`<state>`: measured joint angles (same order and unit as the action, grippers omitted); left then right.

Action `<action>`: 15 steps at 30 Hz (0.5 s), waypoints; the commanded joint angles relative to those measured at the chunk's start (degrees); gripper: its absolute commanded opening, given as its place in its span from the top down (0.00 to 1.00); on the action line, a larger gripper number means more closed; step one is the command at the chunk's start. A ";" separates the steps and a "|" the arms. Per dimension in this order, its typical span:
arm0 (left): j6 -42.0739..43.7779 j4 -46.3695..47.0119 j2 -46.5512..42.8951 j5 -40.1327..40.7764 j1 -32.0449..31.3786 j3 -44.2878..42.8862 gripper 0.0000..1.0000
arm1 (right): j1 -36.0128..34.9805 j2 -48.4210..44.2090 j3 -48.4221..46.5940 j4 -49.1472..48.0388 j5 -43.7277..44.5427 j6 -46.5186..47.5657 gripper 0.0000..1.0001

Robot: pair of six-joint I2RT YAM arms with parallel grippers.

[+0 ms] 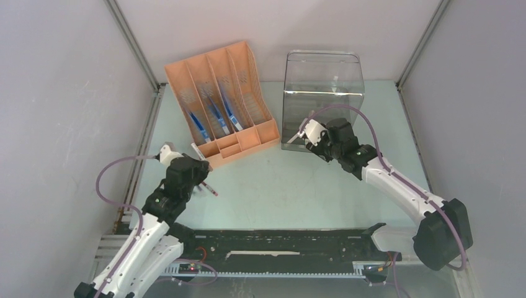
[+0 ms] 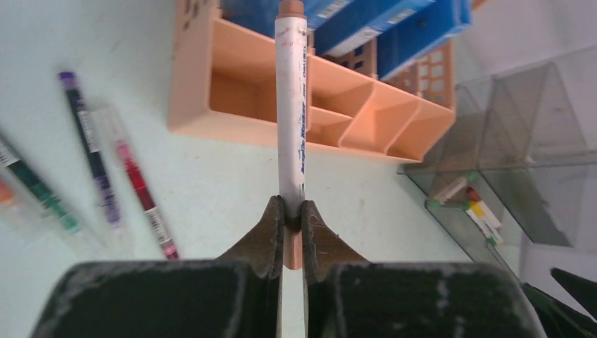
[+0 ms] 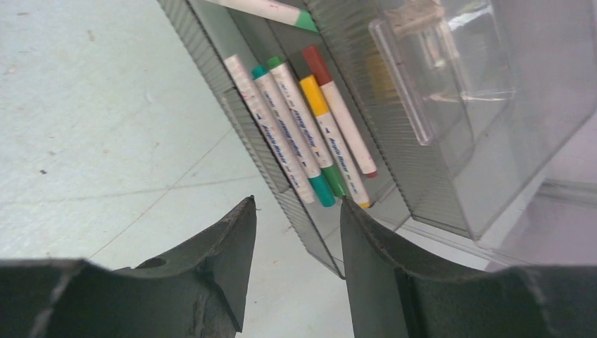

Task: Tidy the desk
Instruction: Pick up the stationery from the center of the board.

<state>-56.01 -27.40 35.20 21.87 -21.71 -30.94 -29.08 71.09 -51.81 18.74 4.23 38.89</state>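
At the bottom centre of the left wrist view, the left gripper [image 2: 292, 215] pinches a white marker [image 2: 291, 105] by its lower end, fingers narrow. The step in hand looks like carrying it to a holder. Next it needs lifting over a compartment wall, then release. The desk [image 2: 211, 190] spreads beneath, with loose pens [image 2: 95, 151] at the left edge. Beyond, the orange organizer [image 2: 204, 120] fills the upper middle. The right gripper [image 3: 296, 218] hangs half parted and empty before the clear organizer [image 3: 457, 183], which holds sorted markers [image 3: 310, 134].

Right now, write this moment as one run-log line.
left gripper: shut on orange-capped marker | right gripper: open, beside clear organizer | desk: loose pens lying
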 commanded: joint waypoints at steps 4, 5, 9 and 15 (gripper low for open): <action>6.06 18.33 -4.80 -9.74 -1.37 5.92 1.00 | -0.48 -2.18 -3.50 3.36 -8.43 -3.25 0.45; 6.46 20.41 -4.80 -10.69 -1.97 6.52 1.00 | -0.52 -2.26 -3.67 3.65 -9.32 -3.56 0.45; 8.58 28.97 -3.61 -12.03 -5.61 8.17 1.00 | -0.45 -2.53 -4.75 5.09 -12.88 -4.99 0.45; 12.15 41.29 1.31 -12.66 -11.54 9.83 1.00 | -0.49 -2.36 -6.63 7.47 -19.08 -8.01 0.45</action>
<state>-48.25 1.17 34.09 11.11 -30.33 -21.61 -29.28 70.24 -55.02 24.49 -8.88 34.35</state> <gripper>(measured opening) 0.086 0.553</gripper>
